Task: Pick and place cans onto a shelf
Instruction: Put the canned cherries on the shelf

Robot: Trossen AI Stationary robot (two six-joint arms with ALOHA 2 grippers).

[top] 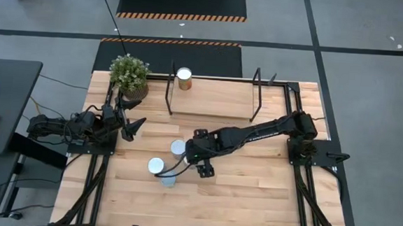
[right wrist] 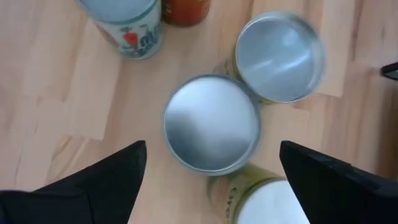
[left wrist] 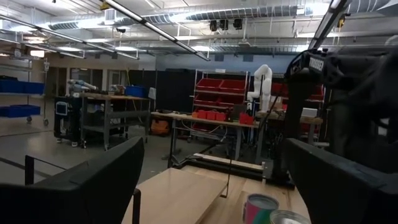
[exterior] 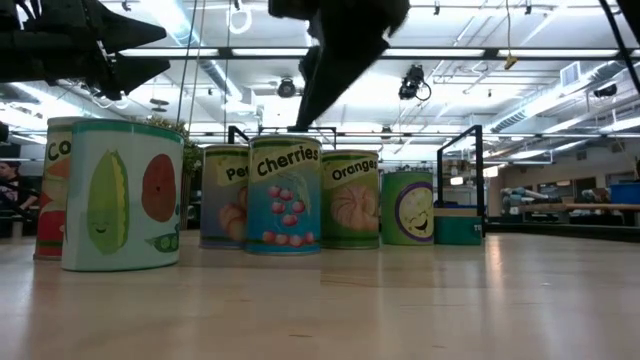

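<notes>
Cans [right wrist: 211, 123] sit packed tight under right hand [right wrist: 211, 180], fingers spread; descending off-centre would likely clip neighbours and topple them.

Light wood table [top: 253, 186] with a cluster of cans [top: 157, 166] directly beneath the right gripper [right wrist: 211, 165]; farther beyond it, a shelf [top: 213, 100] holding one can [top: 184, 77], and a potted plant [top: 129, 75].

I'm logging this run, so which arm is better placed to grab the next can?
Right. Its open gripper hangs directly above a can in the cluster, while the left gripper sits off beside the plant.
</notes>
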